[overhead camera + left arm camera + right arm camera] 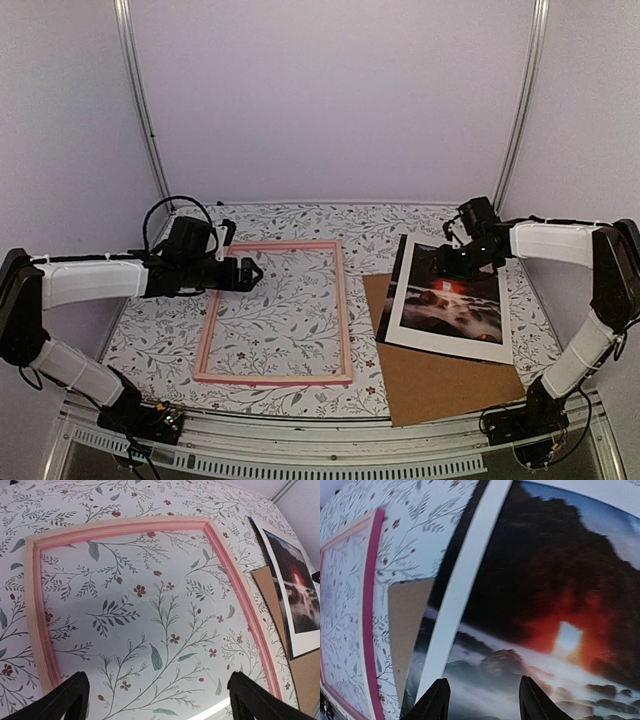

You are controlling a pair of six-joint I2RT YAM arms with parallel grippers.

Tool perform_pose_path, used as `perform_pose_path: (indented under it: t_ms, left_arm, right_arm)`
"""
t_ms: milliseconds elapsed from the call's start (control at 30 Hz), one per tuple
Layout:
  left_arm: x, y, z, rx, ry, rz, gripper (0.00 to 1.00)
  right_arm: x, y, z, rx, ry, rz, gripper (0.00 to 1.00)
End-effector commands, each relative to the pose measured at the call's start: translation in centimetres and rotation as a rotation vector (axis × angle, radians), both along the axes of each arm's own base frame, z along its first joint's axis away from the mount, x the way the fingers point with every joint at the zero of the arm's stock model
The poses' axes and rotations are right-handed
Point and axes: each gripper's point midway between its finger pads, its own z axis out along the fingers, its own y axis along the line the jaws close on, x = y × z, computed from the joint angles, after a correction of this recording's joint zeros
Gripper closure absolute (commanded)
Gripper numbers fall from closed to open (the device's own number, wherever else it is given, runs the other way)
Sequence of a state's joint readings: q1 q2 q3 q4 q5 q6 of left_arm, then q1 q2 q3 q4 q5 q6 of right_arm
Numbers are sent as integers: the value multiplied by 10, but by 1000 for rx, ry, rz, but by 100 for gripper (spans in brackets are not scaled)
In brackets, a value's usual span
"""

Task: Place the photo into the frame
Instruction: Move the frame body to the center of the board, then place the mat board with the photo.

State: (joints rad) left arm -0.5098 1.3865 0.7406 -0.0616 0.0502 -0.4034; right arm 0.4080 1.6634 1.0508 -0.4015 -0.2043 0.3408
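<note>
The pink frame [275,312] lies flat on the floral table, with a clear pane over the tablecloth inside its rails [120,527]. The photo [455,300], a dark rocky water scene with a red sun, lies to its right under a white mat [440,340]. A dark strip of the print shows past the mat's left edge. My left gripper [252,272] hovers open over the frame's upper left part, with nothing between its fingers [159,690]. My right gripper [442,264] hangs over the photo's top, jaws apart and empty [484,690]. In the right wrist view the photo [545,580] lies just below them.
A brown backing board [440,385] lies under the photo and mat and sticks out toward the table's front edge. The mat's white left rail [465,580] crosses the print. White enclosure walls stand at the back and sides.
</note>
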Motion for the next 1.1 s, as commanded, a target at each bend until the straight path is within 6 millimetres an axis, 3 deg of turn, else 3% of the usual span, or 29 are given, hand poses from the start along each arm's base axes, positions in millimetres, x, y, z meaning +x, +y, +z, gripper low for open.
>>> perform_pose_path:
  t_ms: [0,233,367,500,667,867,1067]
  left_arm:
    - [-1,-34,26,-49,-83,-90,0]
    - [-9,-81,31,-57,-112,-195,0]
    - [-16,-106,26,-55,-106,-247,1]
    - [-25,-138,19,-62,-90,-306,1]
    - [-34,-178,7,-53,-63,-361,2]
    - [-47,-227,-13,-57,-18,-435,5]
    - [-57,-278,-28,-58,11,-507,9]
  right_arm:
    - [9,-94,11,-94,-56,-239,50]
    - [6,-207,0,-70,-60,-539,49]
    - [-3,-239,-23,-14,-16,-626,49]
    - [-8,-245,-44,32,19,-659,50]
    - [-13,-238,-62,60,61,-648,51]
    - [-21,-228,-67,100,79,-619,53]
    - [-25,-213,-57,172,47,-573,58]
